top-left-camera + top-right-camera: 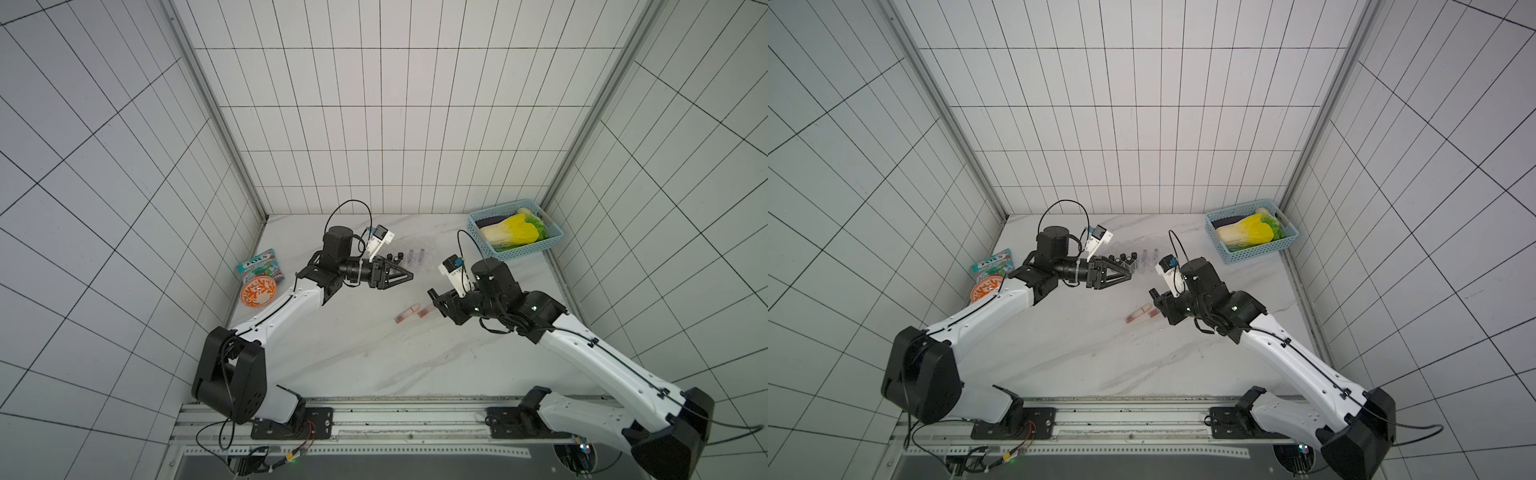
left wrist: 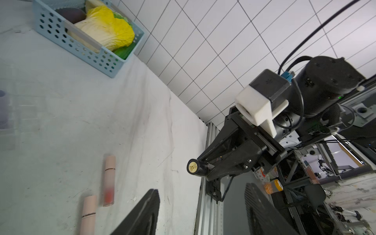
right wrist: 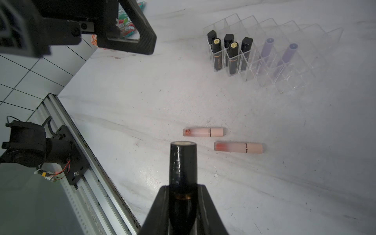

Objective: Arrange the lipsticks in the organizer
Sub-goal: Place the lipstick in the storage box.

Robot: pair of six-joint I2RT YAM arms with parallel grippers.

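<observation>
**A:** Where do we stand?

**B:** Our right gripper (image 3: pixel 183 191) is clamped tight on a black tube (image 3: pixel 183 162), which sticks out crosswise from the tips, up off the counter (image 3: pixel 142 101). The organizer (image 3: pixel 295 77) sits toward the back edge, about midway along it. Five black tubes (image 3: pixel 232 57) stand at one end, with two lilac tubes (image 3: pixel 267 47) in the slots next to them. Two pink tubes (image 3: pixel 238 147) lie flat mid-counter.

**A:** And our left gripper (image 1: pixel 409 275)?

**B:** Its jaws are parted with nothing between them, and it hovers just beside the black-tube end of the organizer.

**A:** So we seat this one. How do we do it well?

**B:** I'd say we turn the wrist first so the tube hangs upright, since it lies crosswise in the jaws now. Then we pick a free slot beside its own kind and come down straight. The walls are clear and hard to read, so we should aim by the tubes standing there.

**A:** What are the risks?

**B:** We could clip a standing tube or nudge the light organizer. We should also keep clear of the left gripper, or use it to steady the organizer. We let go only once the tube has bottomed out.
</observation>
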